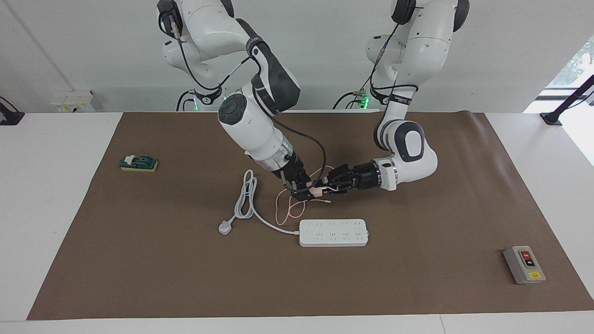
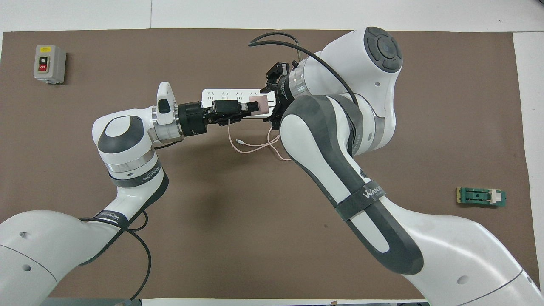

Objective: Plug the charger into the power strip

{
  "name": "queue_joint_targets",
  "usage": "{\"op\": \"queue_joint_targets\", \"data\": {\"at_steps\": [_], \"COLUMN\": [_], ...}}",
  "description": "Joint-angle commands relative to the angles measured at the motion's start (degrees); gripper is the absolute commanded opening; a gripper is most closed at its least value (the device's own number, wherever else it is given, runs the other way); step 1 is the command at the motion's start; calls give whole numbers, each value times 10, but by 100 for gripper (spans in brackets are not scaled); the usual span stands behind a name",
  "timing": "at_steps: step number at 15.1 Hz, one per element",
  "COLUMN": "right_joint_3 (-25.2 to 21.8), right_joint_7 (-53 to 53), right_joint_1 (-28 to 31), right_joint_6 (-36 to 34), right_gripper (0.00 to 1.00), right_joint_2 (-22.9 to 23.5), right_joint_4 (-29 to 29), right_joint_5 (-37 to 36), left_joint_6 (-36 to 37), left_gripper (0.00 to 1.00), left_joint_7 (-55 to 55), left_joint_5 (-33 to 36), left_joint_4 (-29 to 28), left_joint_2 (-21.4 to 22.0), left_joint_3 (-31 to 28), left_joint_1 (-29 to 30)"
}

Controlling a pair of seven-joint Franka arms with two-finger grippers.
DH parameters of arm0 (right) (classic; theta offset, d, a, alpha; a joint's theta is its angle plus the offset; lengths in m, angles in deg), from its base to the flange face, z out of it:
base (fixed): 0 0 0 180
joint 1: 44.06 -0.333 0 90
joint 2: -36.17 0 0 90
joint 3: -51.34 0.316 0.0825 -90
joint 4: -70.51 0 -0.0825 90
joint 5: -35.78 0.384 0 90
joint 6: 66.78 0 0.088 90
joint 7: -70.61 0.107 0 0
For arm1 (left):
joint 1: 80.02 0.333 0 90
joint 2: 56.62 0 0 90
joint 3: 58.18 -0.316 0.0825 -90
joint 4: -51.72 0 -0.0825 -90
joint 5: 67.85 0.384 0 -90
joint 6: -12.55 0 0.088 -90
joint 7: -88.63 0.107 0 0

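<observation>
The charger [image 1: 317, 190] [image 2: 259, 105] is a small pale pink cube held above the brown mat, with my left gripper [image 1: 322, 189] [image 2: 250, 107] shut on it. Its thin pink cable [image 1: 288, 208] [image 2: 255, 146] hangs down in loops onto the mat. My right gripper [image 1: 304, 192] [image 2: 272, 104] stands open at the cube's free end, close against it. The power strip [image 1: 333, 232] [image 2: 229, 92] lies flat on the mat, white with two rows of sockets. In the overhead view both hands cover part of it.
The strip's thick white cord runs to a grey-white plug [image 1: 225, 228] toward the right arm's end. A grey switch box [image 1: 524, 264] [image 2: 49, 63] stands toward the left arm's end. A green block [image 1: 138, 163] [image 2: 481, 197] lies toward the right arm's end.
</observation>
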Motion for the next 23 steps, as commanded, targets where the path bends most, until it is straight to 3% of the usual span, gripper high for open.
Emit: {"op": "queue_joint_targets", "data": {"at_steps": [1,5,10,13,18,23], "right_joint_3": [5,5,3,3,3,3], "right_joint_7": [9,9,-9,-62,-213,-443], "right_joint_1": [4,5,29,49,97,144], "right_joint_6": [5,5,-4,-14,-88,-168], "right_gripper": [77,77,77,76,74,74], "right_joint_2": [4,3,-10,-31,-72,-123], "right_joint_4": [-6,-6,7,29,31,33], "right_joint_5": [-11,-11,-12,-20,-78,-170], "left_joint_6": [-8,-19,-45,-50,-88,-134], "left_gripper": [0,0,0,0,0,0], "left_joint_7": [-22,-15,-16,-1,47,157], "left_joint_5": [18,138,391,556,813,971], "left_joint_4": [-16,-5,19,55,161,162], "left_joint_2": [23,33,85,83,37,31], "left_joint_3": [0,-4,-7,-5,-4,-4], "left_joint_1": [15,29,29,22,-41,-52]}}
